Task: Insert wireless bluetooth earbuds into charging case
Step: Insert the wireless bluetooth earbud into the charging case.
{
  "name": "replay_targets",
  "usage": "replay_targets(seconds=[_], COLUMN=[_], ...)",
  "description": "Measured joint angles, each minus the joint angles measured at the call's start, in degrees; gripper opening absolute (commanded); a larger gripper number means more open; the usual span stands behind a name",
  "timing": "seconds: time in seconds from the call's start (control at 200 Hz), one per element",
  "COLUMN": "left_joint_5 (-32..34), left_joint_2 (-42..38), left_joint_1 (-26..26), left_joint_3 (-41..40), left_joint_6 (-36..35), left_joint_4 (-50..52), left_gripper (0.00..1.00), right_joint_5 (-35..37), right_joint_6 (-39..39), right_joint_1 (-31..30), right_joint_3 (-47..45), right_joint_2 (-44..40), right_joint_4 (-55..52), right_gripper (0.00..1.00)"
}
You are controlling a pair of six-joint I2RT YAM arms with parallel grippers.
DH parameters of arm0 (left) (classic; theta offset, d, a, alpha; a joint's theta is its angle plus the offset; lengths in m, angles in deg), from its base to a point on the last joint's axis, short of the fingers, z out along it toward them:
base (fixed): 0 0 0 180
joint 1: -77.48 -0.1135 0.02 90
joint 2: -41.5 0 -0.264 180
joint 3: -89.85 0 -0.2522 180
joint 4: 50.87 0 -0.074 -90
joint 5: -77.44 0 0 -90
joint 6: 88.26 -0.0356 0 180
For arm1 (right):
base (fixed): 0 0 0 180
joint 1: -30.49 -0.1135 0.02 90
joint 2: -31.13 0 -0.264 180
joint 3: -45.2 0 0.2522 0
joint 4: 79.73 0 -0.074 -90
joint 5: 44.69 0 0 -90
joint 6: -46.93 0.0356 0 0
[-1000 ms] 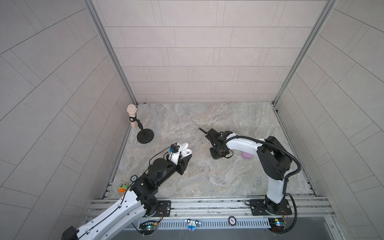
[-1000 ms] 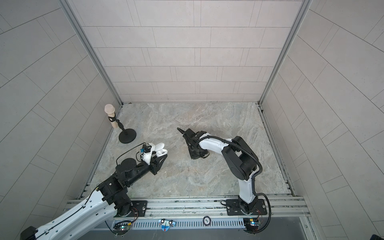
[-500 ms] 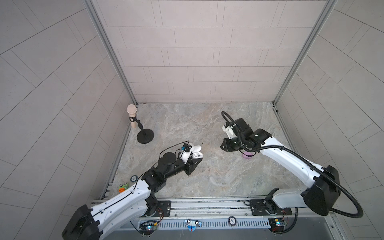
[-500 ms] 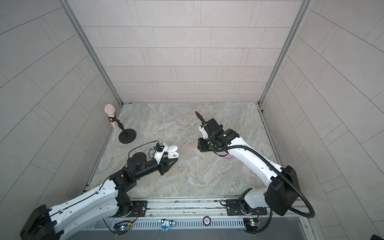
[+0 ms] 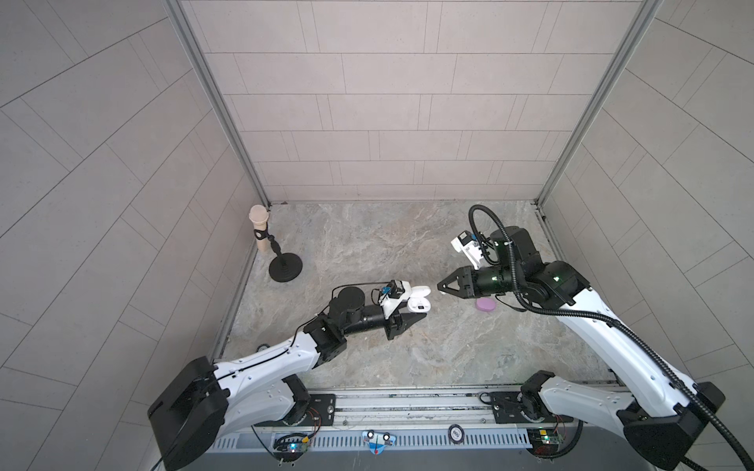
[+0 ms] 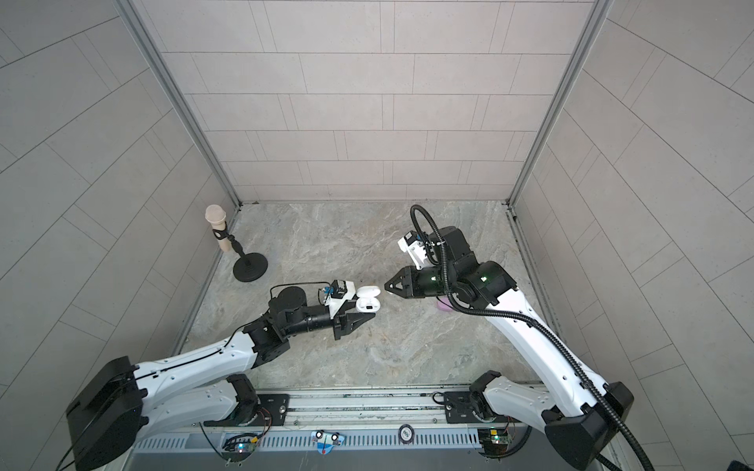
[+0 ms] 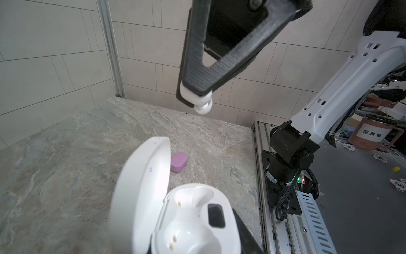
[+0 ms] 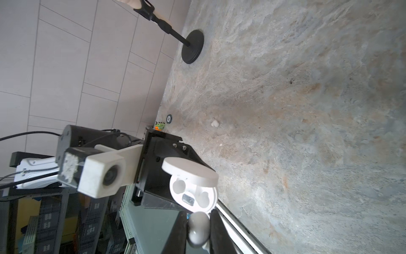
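Inside the right tool (image 8: 198, 218), a white earbud (image 8: 198, 229) sits pinched.

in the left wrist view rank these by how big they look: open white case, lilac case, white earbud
1. open white case, nearest the camera.
2 and 3. lilac case and white earbud look alike; the earbud is nearer and partly hidden in the right claw, so unranked.

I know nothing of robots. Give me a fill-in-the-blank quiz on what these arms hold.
The left gripper holds a white charging case with its lid ____.
The right gripper pinches a ____ earbud.
The lilac case on the table is ____.
Missing: open; white; closed.
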Motion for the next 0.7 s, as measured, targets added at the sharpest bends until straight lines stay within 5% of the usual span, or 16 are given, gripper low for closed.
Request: replay_targets(seconds=[0.701], left_joint_5=[-9.31], left_joint_2=[4.74], left_joint_1=[-0.17], left_joint_3=[4.46], left_joint_6=[0.46], left_joint_4=[-9.79], left_gripper=[0.09], right_joint_5=[-7.04], right_joint_6=[-2.32], right_joint_1=[-0.37], right_joint_3=[-0.02], right_joint_2=[-0.90], right_joint_4=[0.46], right_gripper=[0.14])
